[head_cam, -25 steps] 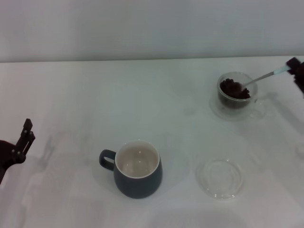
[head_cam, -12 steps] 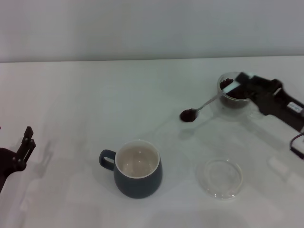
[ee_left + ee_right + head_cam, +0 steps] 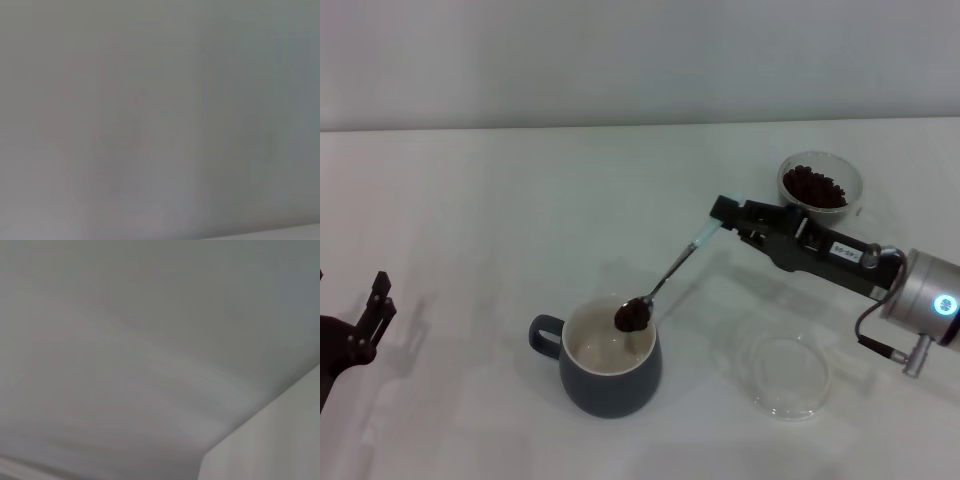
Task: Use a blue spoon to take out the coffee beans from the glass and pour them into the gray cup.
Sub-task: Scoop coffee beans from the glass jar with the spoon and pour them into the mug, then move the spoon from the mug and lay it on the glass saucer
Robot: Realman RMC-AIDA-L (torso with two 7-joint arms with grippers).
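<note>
Your right gripper (image 3: 718, 226) pinches the light, stiff blue spoon (image 3: 665, 280) by its pale handle end, its heaped bowl of loose coffee beans (image 3: 631, 316) hanging over the gray cup (image 3: 610, 380), so tip it gently.

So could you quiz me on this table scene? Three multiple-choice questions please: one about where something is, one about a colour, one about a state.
1. Where is the bowl of the blue spoon?
A. Inside the glass
B. Over the mouth of the gray cup
C. Lying on the saucer

2. What colour is the inside of the gray cup?
A. Cream-white
B. Red
C. Black

3. What is the state of the spoon's bowl?
A. Empty
B. Loaded with coffee beans
C. Full of water

Answers:
1 B: the right gripper holds the spoon's handle, with its bowl at the cup's rim.
2 A: the pale inside shows plainly.
3 B: dark coffee beans sit in it; more remain in the glass.

The left gripper is parked at the table's left edge.
</note>
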